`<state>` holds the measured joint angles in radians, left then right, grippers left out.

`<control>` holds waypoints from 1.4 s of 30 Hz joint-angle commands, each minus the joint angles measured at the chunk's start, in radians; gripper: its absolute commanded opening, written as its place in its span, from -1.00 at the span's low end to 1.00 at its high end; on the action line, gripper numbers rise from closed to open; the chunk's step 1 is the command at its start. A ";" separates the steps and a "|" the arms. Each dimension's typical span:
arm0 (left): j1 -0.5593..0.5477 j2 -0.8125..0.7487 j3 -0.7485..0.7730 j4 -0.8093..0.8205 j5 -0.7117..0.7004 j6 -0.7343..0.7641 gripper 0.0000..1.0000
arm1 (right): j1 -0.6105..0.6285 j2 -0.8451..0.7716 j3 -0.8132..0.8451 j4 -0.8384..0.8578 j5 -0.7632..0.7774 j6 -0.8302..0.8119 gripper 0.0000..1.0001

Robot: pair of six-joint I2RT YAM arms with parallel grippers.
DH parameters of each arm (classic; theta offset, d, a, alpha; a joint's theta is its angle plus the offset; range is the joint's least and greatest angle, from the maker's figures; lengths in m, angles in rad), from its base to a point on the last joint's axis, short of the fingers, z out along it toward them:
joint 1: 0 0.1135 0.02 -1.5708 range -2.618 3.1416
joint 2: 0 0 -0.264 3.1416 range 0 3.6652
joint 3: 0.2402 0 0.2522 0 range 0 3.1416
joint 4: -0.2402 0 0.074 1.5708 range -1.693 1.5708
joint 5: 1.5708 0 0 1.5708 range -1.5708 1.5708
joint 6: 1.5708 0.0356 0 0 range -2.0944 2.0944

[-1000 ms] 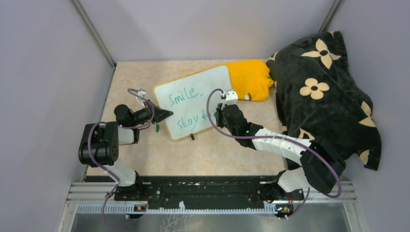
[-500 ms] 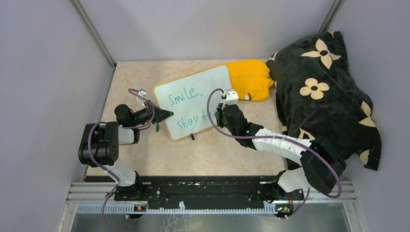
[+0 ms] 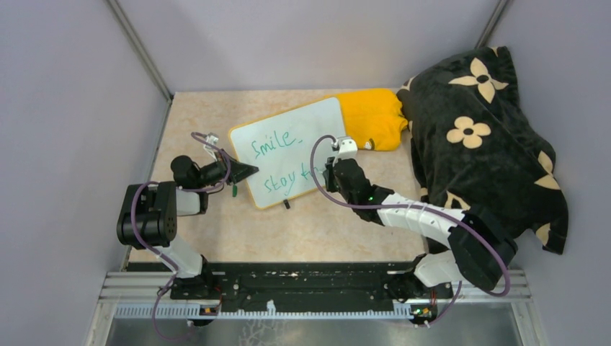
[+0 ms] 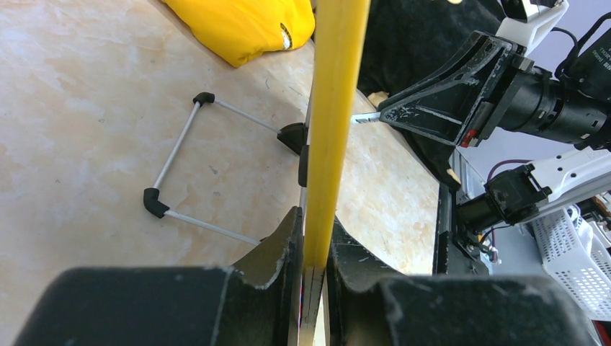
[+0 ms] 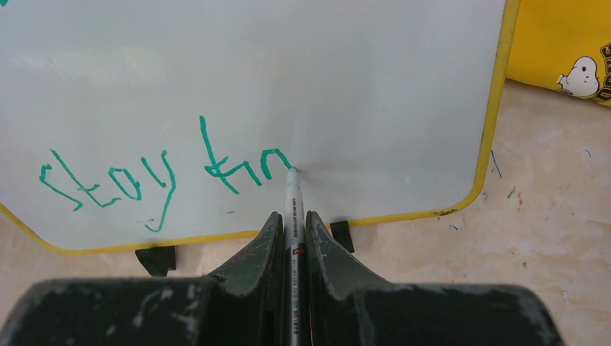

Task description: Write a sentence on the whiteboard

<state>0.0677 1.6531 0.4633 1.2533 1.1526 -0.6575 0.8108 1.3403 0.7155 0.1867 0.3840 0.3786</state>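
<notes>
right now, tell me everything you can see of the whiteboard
The glossy white rectangular whiteboard has rounded corners, a thin yellow rim and black clip feet. A wire leg props it up on the beige table. Green words read "Smile", "stay fin". The left claw grips its side rim; the white marker in the right claw touches its face.

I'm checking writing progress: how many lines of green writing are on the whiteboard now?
2. The upper line, "Smile", sits high on the whiteboard; the lower line, "stay" plus an unfinished word, runs near its bottom edge, ending at the marker tip.
</notes>
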 commanded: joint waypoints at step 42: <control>-0.005 -0.003 0.020 0.011 0.015 0.017 -0.60 | -0.068 -0.055 0.127 0.003 -0.009 -0.016 -1.00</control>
<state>0.0677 1.6531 0.4637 1.2488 1.1530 -0.6575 0.7586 1.2739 0.7883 0.1432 0.3820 0.3725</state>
